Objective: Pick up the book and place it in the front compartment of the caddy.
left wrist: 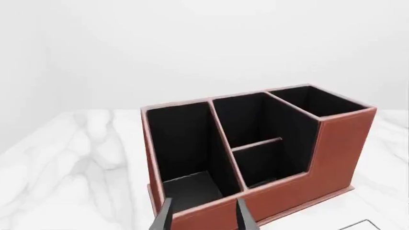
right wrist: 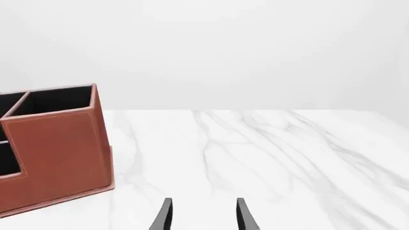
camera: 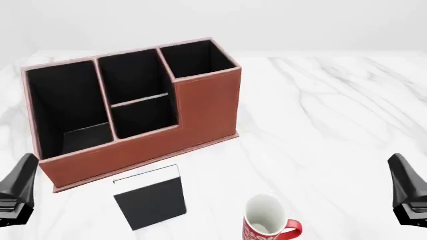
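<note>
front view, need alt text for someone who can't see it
A black book stands upright on a white marble table, just in front of a large brown caddy with four empty black compartments. A red-and-white mug stands to the book's right. The left end effector and right end effector sit at the picture's edges, holding nothing.

Mug (camera: 268, 224) base and both end effectors cropped by front view's edge.

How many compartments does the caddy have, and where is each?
4. In the caddy: a tall wide cell at the left end, a tall square cell at the right end, and between them a rear cell and the lower-walled front compartment. None look hidden.
</note>
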